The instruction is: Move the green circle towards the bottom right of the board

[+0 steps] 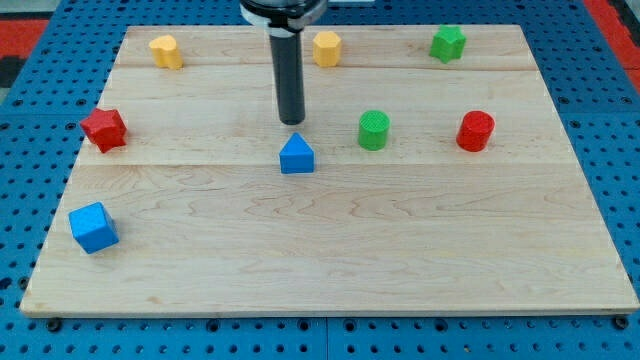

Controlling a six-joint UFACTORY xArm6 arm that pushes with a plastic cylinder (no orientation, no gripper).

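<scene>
Above the blue triangle (297,155), just clear of it: my tip (291,122), touching no block, nothing pushed. Green circle (374,130) off to the view's right, near board centre. Risk: glancing contact sending it toward the red cylinder (476,131), not bottom right.

Wooden board (330,250) carries eight coloured blocks.
</scene>
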